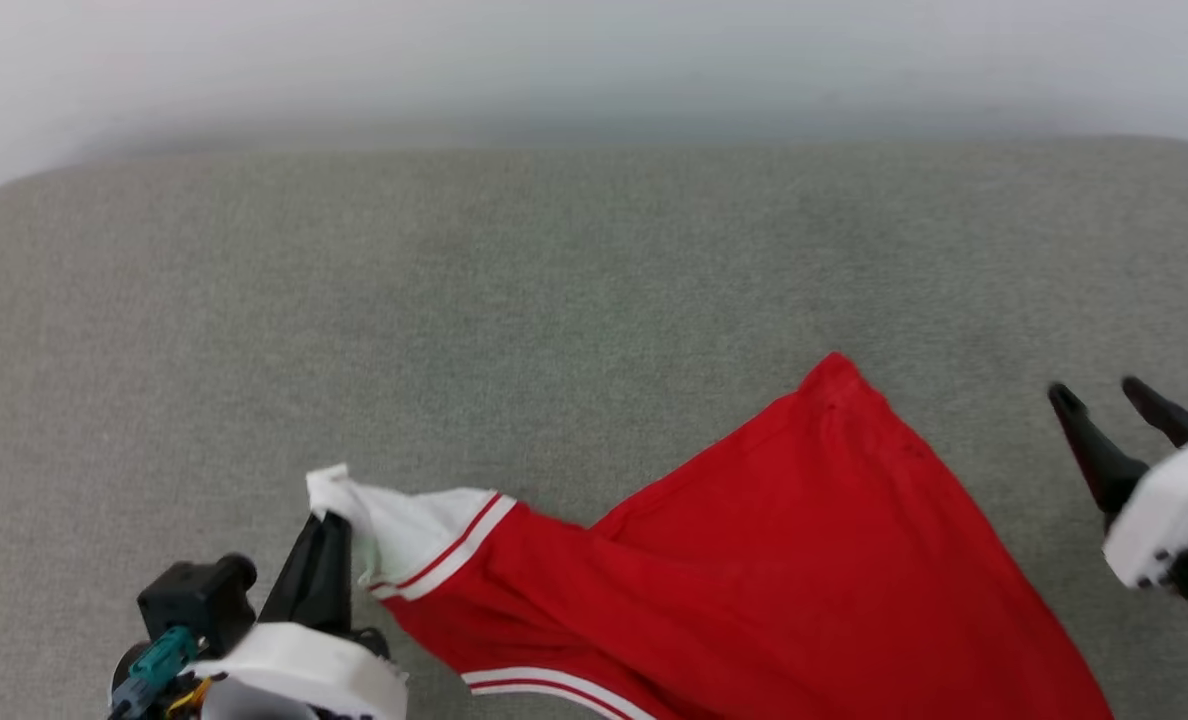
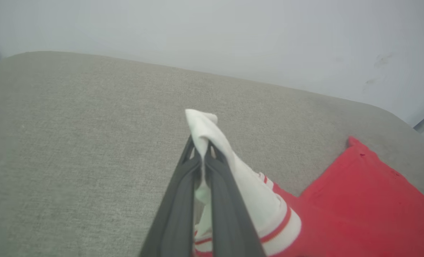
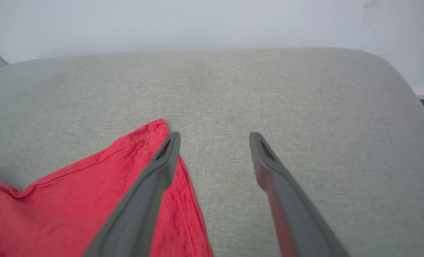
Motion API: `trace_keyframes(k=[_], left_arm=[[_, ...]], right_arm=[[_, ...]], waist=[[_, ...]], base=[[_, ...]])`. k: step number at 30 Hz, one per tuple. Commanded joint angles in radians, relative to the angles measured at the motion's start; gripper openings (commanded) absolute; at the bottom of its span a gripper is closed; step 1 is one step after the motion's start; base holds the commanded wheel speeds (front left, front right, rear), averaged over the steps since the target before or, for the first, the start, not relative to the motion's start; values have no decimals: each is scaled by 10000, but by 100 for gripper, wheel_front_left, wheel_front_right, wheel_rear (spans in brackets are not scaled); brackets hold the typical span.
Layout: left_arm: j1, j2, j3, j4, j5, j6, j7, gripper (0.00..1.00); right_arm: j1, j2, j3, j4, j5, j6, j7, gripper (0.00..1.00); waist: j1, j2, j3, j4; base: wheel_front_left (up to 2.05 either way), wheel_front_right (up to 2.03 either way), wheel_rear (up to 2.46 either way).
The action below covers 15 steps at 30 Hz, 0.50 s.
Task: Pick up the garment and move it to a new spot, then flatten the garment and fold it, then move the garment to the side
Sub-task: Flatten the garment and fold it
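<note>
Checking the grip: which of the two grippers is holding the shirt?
The left gripper: its jaws are shut on the white sleeve of the shirt. The right gripper is open beside the shirt, holding nothing.

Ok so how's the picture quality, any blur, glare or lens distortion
Head view: soft even light, no glare; the grey surface bows at its far edge from the wide lens. Left wrist view: left claw soft near the lens, garment sleeve slightly washed out. Right wrist view: right claw blurs toward the bottom, one finger tinted red.

Spread right end effector over grey cushion, beside garment corner.
</note>
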Motion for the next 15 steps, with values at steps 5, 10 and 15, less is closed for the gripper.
trace_keyframes(k=[5,10,15], left_arm=[[-1032,-323,-337,-49,219,-244,-93,0],[-1815,-636,-668,212,360,-525,-211,0],[-2418,-887,-841,500,422,-799,-389,0]], right_arm=[[-2028,-394,1203,1206,256,-7,1268,100],[-3535,-796,2250,2203,731,-7,3717,100],[-4355,-721,2837,2819,1019,-7,5092,100]], waist=[[1,-1,1080,666],[1,-1,1735,1133],[1,-1,2192,1520]], base=[[0,0,0],[0,0,0],[0,0,0]])
